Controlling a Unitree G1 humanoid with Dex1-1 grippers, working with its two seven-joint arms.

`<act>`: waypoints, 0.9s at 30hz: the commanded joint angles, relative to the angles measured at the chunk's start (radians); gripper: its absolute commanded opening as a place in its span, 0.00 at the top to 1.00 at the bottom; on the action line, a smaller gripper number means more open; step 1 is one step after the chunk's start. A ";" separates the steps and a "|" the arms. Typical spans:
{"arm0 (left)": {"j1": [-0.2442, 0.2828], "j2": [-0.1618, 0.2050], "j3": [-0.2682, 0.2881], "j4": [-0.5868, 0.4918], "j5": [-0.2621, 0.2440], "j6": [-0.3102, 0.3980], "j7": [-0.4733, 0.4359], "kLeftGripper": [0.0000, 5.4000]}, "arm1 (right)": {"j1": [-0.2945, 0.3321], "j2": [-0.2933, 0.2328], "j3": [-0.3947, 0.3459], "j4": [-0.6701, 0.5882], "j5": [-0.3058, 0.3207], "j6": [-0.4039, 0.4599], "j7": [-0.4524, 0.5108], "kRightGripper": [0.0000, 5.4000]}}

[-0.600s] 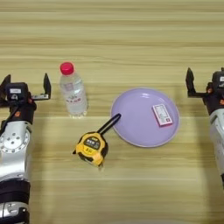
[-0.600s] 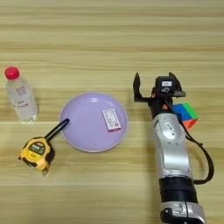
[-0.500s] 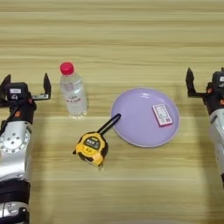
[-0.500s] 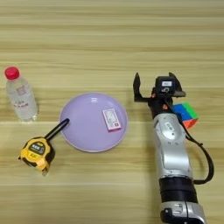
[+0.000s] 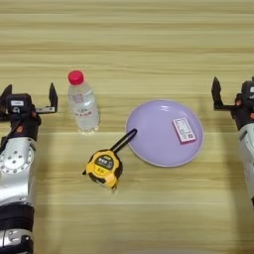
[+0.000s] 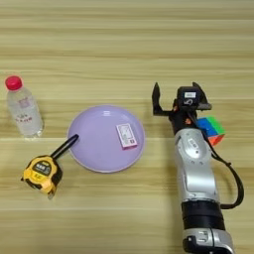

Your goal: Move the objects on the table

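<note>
Both grippers, left [image 5: 28, 94] and right [image 6: 177, 94], spread and empty; grasp light, slippery water bottle [image 5: 83, 103] mid-body.

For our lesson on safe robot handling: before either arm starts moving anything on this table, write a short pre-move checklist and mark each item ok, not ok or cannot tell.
1. Left gripper open and empty: ok.
2. Right gripper open and empty: ok.
3. Water bottle upright, red cap on, apart from the left gripper: ok.
4. Tape measure free to lift: not ok, its strap reaches the purple plate rim.
5. Puzzle cube reachable: cannot tell, the right arm partly hides it.
6. Small card lying flat on the plate: ok.
</note>
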 commanded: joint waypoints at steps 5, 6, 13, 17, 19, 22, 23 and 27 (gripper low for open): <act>0.051 0.087 0.076 -0.019 -0.078 0.049 -0.087 0.00 | -0.002 -0.005 -0.004 0.006 -0.001 -0.008 -0.004 0.00; 0.058 0.093 0.080 -0.029 -0.083 0.051 -0.094 0.00 | -0.003 -0.005 -0.003 0.009 -0.001 -0.009 -0.003 0.00; 0.135 0.132 0.071 -0.124 -0.138 0.074 -0.238 0.00 | -0.015 -0.008 -0.003 0.029 -0.003 -0.015 -0.003 0.00; 0.162 0.135 0.080 -0.166 -0.204 0.103 -0.315 0.00 | -0.022 -0.009 -0.003 0.042 -0.004 -0.022 -0.003 0.00; 0.173 0.135 0.079 -0.191 -0.237 0.126 -0.352 0.00 | -0.026 -0.009 -0.002 0.049 -0.004 -0.027 -0.004 0.00; 0.195 0.142 0.062 -0.214 -0.234 0.144 -0.388 0.00 | -0.029 -0.009 -0.002 0.055 -0.005 -0.030 -0.005 0.00; 0.196 0.142 0.060 -0.214 -0.229 0.146 -0.393 0.00 | -0.030 -0.009 -0.002 0.056 -0.005 -0.030 -0.006 0.00; 0.190 0.124 0.031 -0.232 -0.205 0.155 -0.396 0.00 | -0.032 -0.006 0.000 0.060 -0.007 -0.031 -0.006 0.00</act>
